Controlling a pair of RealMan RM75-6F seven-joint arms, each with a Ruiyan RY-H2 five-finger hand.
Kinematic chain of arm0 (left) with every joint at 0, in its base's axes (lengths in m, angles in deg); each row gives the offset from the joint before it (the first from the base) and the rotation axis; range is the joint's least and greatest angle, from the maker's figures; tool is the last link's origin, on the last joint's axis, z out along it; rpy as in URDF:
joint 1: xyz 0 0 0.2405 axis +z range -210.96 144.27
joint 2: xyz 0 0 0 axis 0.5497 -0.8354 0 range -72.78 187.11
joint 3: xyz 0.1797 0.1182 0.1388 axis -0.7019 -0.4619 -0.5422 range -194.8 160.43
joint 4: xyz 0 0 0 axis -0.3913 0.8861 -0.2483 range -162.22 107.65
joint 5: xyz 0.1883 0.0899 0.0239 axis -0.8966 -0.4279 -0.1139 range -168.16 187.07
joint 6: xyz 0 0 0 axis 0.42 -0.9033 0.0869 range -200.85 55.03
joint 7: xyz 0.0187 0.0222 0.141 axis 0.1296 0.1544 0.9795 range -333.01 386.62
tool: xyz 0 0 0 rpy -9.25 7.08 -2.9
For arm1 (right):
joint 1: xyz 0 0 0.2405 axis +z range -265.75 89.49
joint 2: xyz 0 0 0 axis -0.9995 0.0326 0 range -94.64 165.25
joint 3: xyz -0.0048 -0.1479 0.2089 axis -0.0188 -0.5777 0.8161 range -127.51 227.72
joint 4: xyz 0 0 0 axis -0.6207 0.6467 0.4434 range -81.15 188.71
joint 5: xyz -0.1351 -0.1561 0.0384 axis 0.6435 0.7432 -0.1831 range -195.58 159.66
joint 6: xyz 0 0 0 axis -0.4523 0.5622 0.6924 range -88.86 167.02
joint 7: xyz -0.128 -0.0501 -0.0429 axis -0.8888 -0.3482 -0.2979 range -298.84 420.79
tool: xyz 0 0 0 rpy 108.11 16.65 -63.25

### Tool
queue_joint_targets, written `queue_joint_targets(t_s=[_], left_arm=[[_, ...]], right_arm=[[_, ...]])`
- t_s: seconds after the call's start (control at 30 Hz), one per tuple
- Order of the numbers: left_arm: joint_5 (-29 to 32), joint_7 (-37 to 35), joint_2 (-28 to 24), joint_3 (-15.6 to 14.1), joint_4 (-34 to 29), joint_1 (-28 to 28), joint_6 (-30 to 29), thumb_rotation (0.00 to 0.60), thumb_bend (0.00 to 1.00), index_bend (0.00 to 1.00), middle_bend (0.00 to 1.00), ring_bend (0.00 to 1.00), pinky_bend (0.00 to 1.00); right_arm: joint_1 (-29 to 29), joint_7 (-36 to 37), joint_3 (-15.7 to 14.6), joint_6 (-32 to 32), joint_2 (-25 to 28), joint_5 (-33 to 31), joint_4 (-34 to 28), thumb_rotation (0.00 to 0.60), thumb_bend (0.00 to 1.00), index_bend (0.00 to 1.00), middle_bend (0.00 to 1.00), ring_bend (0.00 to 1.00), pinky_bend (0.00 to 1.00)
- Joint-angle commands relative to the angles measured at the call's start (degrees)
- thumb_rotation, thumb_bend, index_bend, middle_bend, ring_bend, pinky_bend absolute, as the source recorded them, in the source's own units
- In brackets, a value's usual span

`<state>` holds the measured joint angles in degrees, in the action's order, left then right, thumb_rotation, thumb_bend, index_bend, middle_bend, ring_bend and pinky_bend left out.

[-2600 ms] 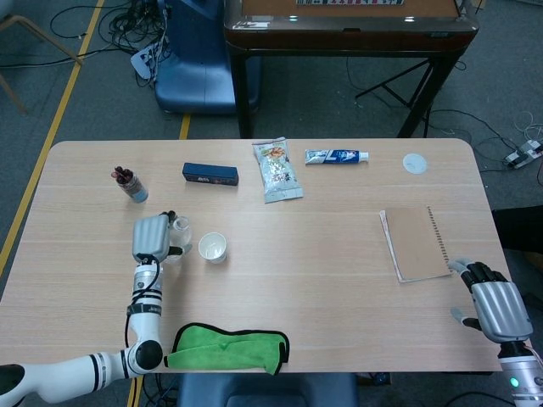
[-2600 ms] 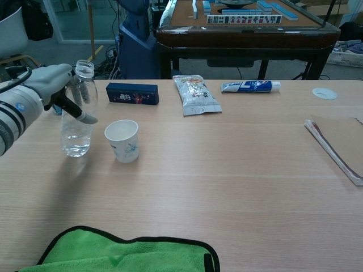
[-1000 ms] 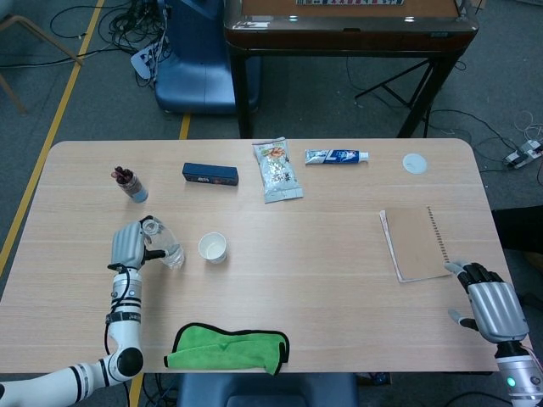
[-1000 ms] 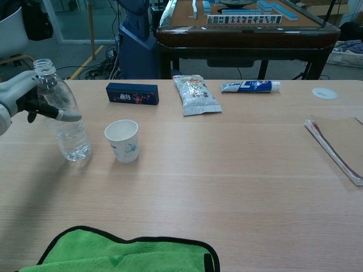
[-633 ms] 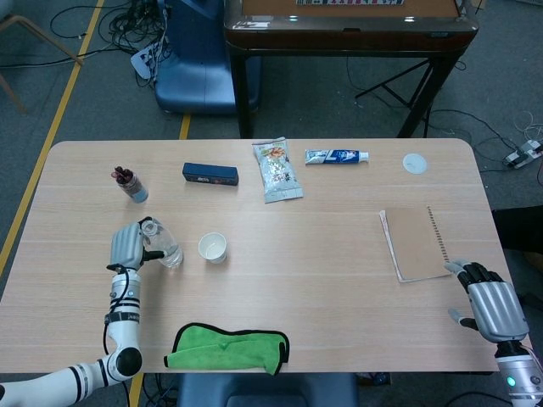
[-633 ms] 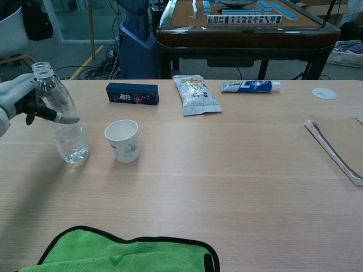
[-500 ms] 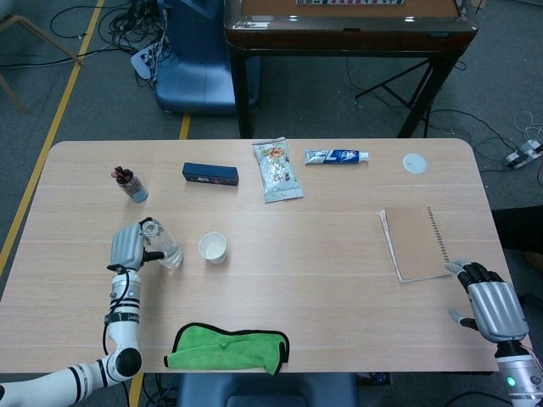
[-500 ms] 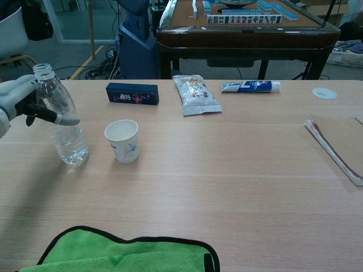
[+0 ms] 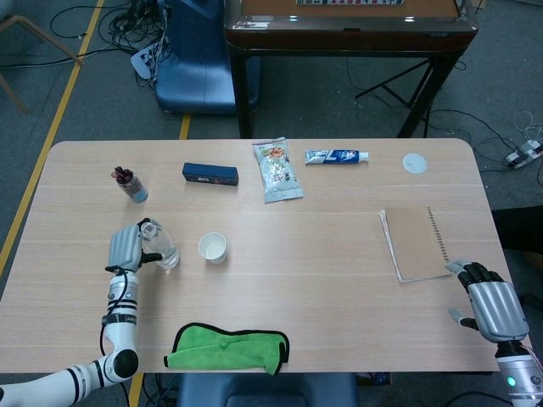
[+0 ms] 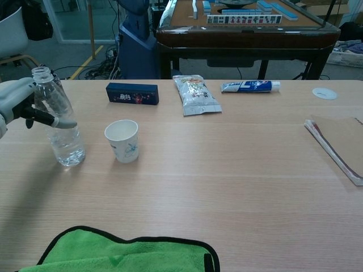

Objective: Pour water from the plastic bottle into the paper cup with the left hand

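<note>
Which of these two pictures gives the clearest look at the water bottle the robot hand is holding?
The chest view. It shows the plastic bottle side-on: open neck, clear walls, a slight tilt, and the left robot hand around its upper part. The head view looks down on it, so the bottle appears small and partly hidden beside the hand.

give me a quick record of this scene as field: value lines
left hand: grips the plastic bottle near its upper part
bottle: uncapped, base on the table, leaning slightly, a little water at the bottom
paper cup: upright, just right of the bottle, apart from it
right hand: holds nothing, at the table's near right edge by the notebook
near edge: green cloth
</note>
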<state>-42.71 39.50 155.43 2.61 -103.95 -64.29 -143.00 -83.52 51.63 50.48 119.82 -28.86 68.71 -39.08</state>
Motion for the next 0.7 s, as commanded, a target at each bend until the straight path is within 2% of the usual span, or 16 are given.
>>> queue_joint_targets(t_s=[0.03,0.17,0.37,0.7], left_arm=[[-0.09,-0.12,-0.08,-0.04,0.16,0.10,0.17,0.600,0.00,0.40,0.43,0.42,0.62],[0.00,-0.09,-0.29,-0.06,0.13,0.21,0.56,0.600,0.00,0.37,0.37,0.37,0.58],[0.20,0.07,-0.63,-0.21,0.02,0.44,1.08,0.600,0.00,0.35,0.32,0.32,0.54],[1.62,2.20,-1.49,-0.30,-1.29,0.40,1.80,0.600,0.00,0.21,0.16,0.19,0.41]], right_arm=[[0.00,-0.03,0.00,-0.01,-0.01,-0.01,0.00,0.600,0.01,0.26,0.24,0.21,0.39],[0.01,-0.07,0.01,0.00,-0.03,-0.01,-0.01,0.600,0.01,0.26,0.24,0.21,0.39],[0.02,-0.11,-0.03,-0.04,-0.05,0.00,-0.01,0.600,0.01,0.26,0.24,0.21,0.39],[0.05,-0.23,-0.04,-0.09,-0.10,-0.03,-0.01,0.600,0.01,0.26,0.24,0.21,0.39]])
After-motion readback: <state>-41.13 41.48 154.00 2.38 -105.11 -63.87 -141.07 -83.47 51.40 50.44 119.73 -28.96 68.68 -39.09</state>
